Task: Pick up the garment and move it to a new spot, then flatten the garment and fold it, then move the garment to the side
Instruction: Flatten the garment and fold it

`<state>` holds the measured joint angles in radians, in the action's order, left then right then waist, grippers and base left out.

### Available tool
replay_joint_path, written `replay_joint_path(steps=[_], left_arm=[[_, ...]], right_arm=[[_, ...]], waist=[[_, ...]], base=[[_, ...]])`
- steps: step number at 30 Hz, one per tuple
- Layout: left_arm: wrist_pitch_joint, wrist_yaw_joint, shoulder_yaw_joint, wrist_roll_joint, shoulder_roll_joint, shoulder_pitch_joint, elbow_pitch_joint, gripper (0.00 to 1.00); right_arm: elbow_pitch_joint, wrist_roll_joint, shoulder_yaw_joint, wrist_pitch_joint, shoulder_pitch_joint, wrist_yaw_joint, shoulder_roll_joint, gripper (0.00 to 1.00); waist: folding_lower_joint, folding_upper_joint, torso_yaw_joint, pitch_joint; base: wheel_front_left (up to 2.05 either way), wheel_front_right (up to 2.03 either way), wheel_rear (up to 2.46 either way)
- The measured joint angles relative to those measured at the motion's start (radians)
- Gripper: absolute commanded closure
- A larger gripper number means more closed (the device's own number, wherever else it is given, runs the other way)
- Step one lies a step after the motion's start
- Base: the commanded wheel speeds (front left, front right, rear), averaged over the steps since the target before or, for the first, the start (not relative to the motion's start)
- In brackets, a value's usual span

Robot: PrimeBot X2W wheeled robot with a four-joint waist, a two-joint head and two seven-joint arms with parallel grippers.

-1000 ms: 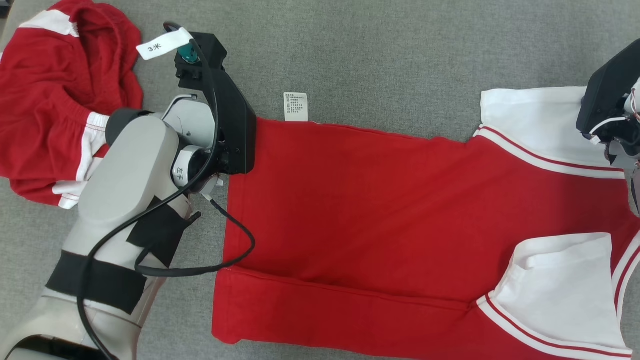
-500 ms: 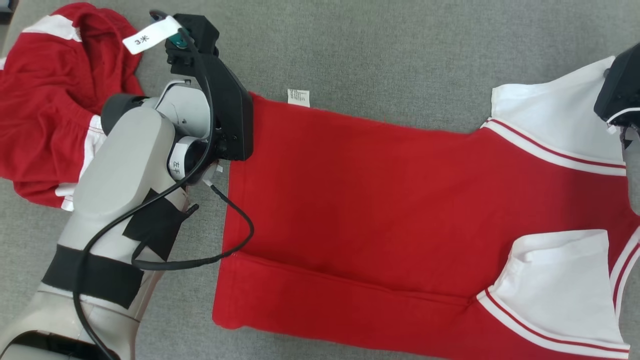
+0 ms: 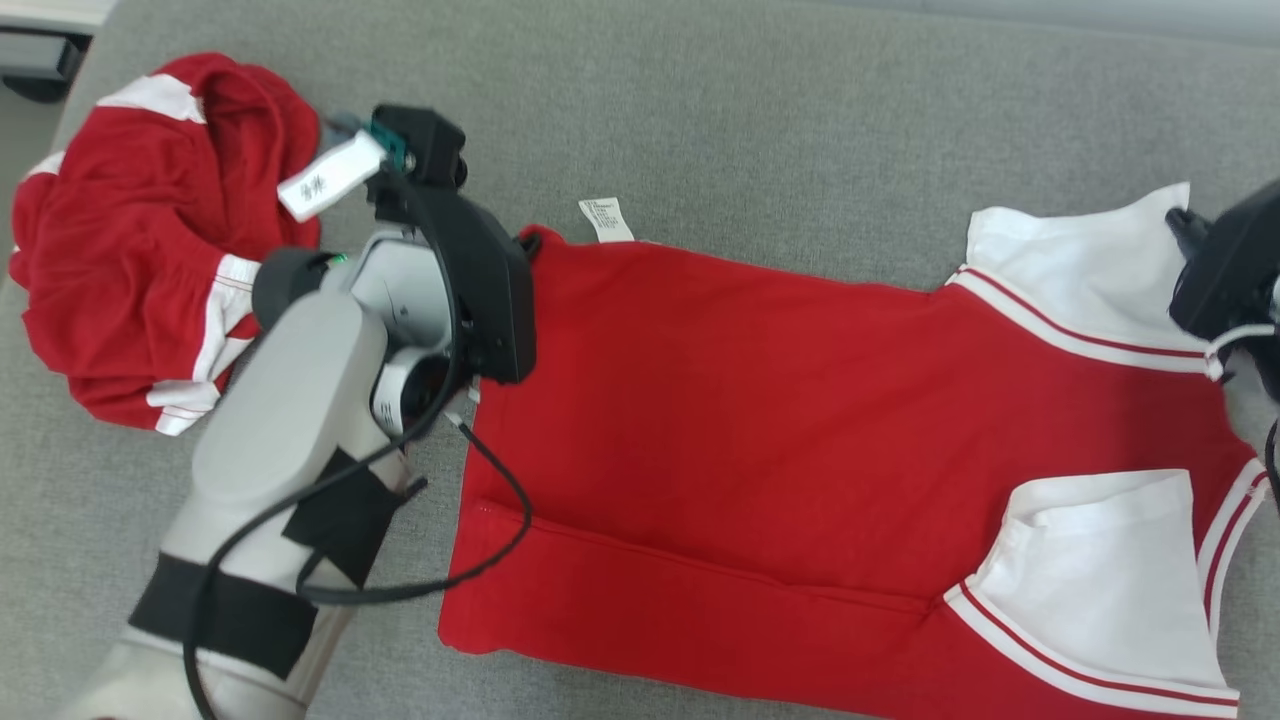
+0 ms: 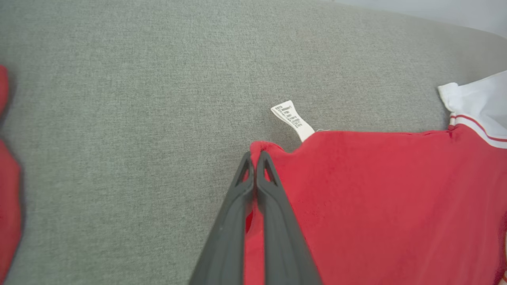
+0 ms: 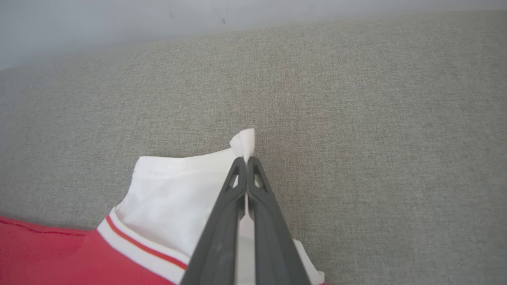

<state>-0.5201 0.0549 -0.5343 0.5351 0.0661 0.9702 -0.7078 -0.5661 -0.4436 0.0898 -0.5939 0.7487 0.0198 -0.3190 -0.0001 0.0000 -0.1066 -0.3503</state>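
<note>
A red garment (image 3: pixel 800 420) with white sleeves lies spread flat on the grey cloth surface (image 3: pixel 760 110), its near long edge folded over. My left gripper (image 4: pixel 254 158) is shut on the garment's far hem corner, beside the white care label (image 4: pixel 292 120). In the head view the left gripper (image 3: pixel 528 241) sits at that corner under its dark wrist. My right gripper (image 5: pixel 246 160) is shut on the far corner of the white sleeve (image 5: pixel 178 194). It shows in the head view as the right gripper (image 3: pixel 1183 218) at the sleeve's outer tip.
A second red and white garment (image 3: pixel 150 240) lies in a crumpled heap at the far left, close behind my left arm. The surface's edge and a strip of floor show at the upper left corner (image 3: pixel 40 50). Bare grey cloth stretches beyond the spread garment.
The head camera has shifted, so the whole picture sits lower. Both grippers stay shut on their corners, and the garment's hem corner and sleeve corner have been lifted a little.
</note>
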Motion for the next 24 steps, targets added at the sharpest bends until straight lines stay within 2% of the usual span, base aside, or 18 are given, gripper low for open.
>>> replay_joint_path(steps=[2, 5, 6, 12, 17, 24], left_arm=[[0.027, 0.007, 0.002, 0.003, 0.0, -0.03, 0.016, 1.0], [0.046, 0.007, 0.006, 0.007, 0.001, -0.064, 0.024, 0.93], [0.057, 0.007, 0.008, 0.012, 0.002, -0.083, 0.026, 0.93], [0.117, 0.009, 0.022, 0.044, 0.017, -0.179, 0.072, 1.0], [0.154, 0.016, 0.038, 0.058, 0.026, -0.252, 0.112, 1.0], [0.182, 0.007, 0.051, 0.064, 0.055, -0.333, 0.158, 1.0]], right_arm=[[0.042, -0.021, 0.006, 0.006, -0.048, 0.022, 0.0, 1.0], [0.082, -0.032, 0.012, 0.011, -0.101, 0.036, 0.001, 1.0], [0.102, -0.034, 0.015, 0.012, -0.128, 0.043, 0.0, 1.0], [0.259, -0.042, 0.04, 0.012, -0.282, 0.043, -0.006, 1.0], [0.404, -0.057, 0.085, -0.004, -0.417, 0.04, -0.019, 1.0], [0.584, -0.087, 0.143, -0.047, -0.556, 0.006, -0.02, 1.0]], waist=[[0.0, 0.0, 0.0, 0.015], [0.0, 0.0, 0.0, 0.031], [0.0, 0.0, 0.0, 0.04], [-0.0001, 0.0, 0.009, 0.094], [-0.0001, -0.0001, 0.022, 0.135], [-0.0001, -0.0001, 0.046, 0.171]], base=[[0.0, 0.0, 0.0], [0.0, 0.0, 0.0], [0.0, 0.0, 0.0], [0.0, 0.0, 0.0], [0.0, 0.0, 0.0], [0.0, 0.0, 0.0]])
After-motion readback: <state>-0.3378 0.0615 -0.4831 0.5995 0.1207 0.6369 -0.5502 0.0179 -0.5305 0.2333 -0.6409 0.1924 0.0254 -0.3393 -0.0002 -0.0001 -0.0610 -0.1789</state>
